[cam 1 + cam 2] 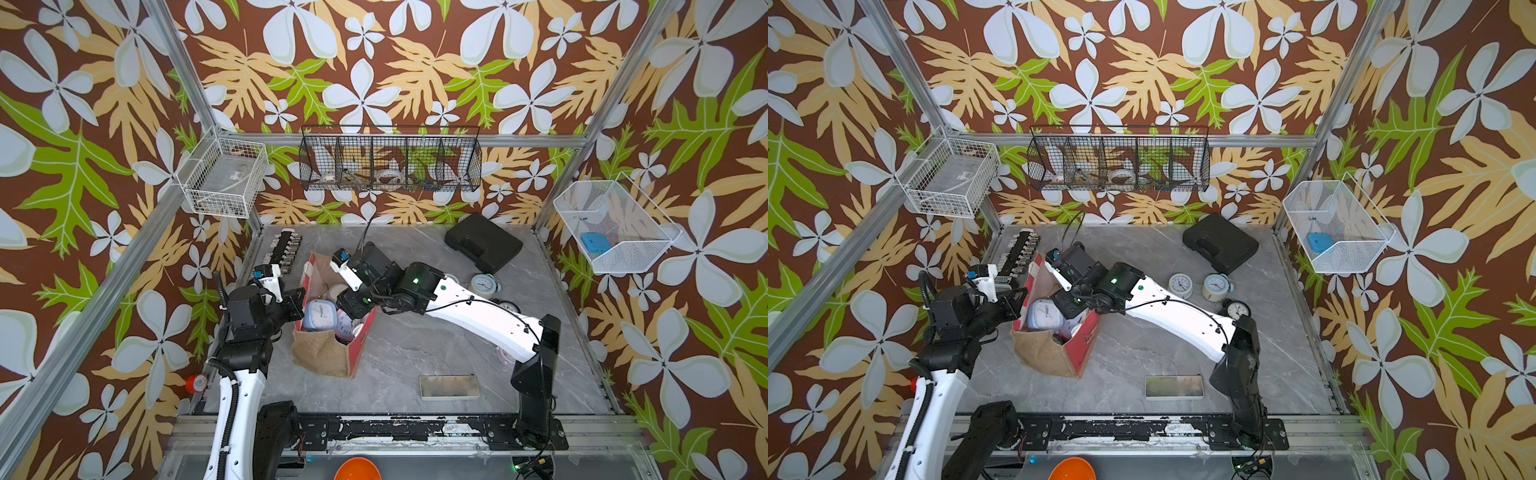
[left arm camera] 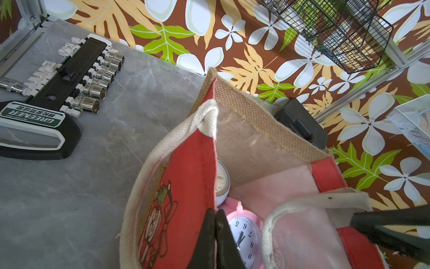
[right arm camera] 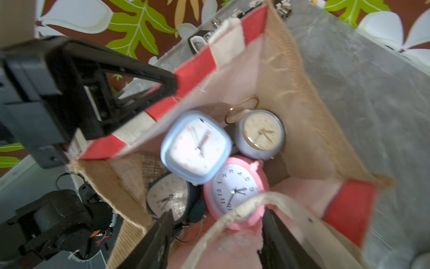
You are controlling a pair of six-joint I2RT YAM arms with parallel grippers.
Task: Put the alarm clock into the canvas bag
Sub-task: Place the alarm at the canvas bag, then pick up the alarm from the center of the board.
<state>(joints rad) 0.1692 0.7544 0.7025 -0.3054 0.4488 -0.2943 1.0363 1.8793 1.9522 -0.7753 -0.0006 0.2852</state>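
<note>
Directly beneath the right end effector (image 3: pixel 218 211), inside the canvas bag (image 1: pixel 322 353), lies the pale-blue square alarm clock (image 3: pixel 196 146). It rests face up on top of a pink clock (image 3: pixel 235 186) and two others. The right end effector hangs over the bag's mouth with its jaws parted and nothing gripped. A loop of white rope handle (image 3: pixel 232 208) crosses the gap between them in the right wrist view but does not look pinched. The left end effector (image 2: pixel 216 216) is clamped tight on the rim of the bag's red panel (image 2: pixel 193 174) and holds that side of the mouth open.

The blue clock is squarish, with no long axis to speak of, and it appears already delivered. The likely next move is therefore straight up, clear of the handle.

A white round clock (image 1: pixel 1180 286), a light-blue bell clock (image 1: pixel 1216 286) and a black clock (image 1: pixel 1236 309) stand on the worktop (image 1: pixel 415 345) on the right arm's side. They are well apart from the left arm, so the right arm is the nearer one.
</note>
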